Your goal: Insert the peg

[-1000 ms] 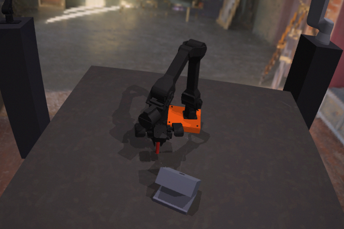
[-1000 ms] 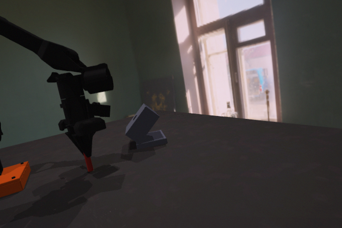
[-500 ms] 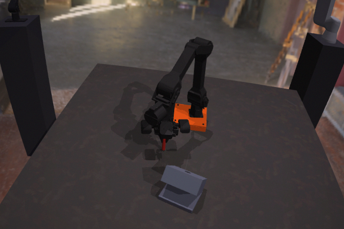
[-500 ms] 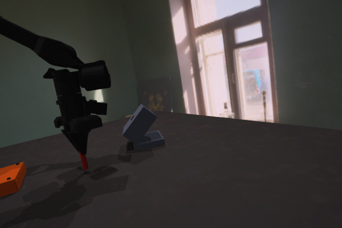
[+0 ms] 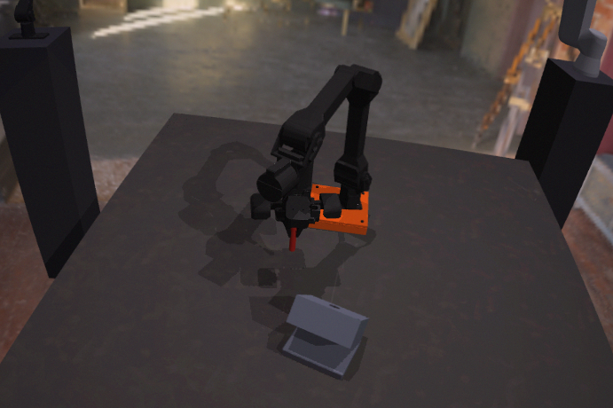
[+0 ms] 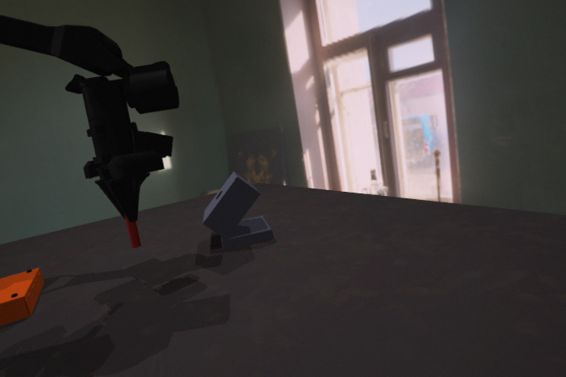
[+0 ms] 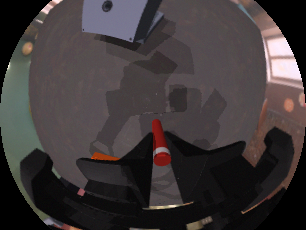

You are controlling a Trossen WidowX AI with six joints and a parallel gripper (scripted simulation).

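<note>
A round red peg (image 5: 292, 239) (image 6: 133, 234) (image 7: 158, 136) with a pale band near its top is held in the gripper (image 5: 294, 232) (image 6: 131, 219) (image 7: 160, 143), which is shut on its upper part. The peg's lower end points down, slightly tilted in the exterior view, and hangs above the table. The grey-blue sloped panel (image 5: 324, 320) (image 6: 236, 202) (image 7: 117, 21) stands apart from the peg, farther out from the robot's base. Its hole (image 5: 334, 306) (image 6: 219, 194) (image 7: 107, 6) looks round in the wrist view; its face is turned up toward the robot.
The arm's orange base plate (image 5: 338, 223) (image 6: 11, 296) (image 7: 104, 157) lies behind the gripper, on the side away from the panel. Two dark pillars (image 5: 37, 144) stand beyond the table's (image 5: 460, 288) left and right edges. The arm's shadow falls across the table.
</note>
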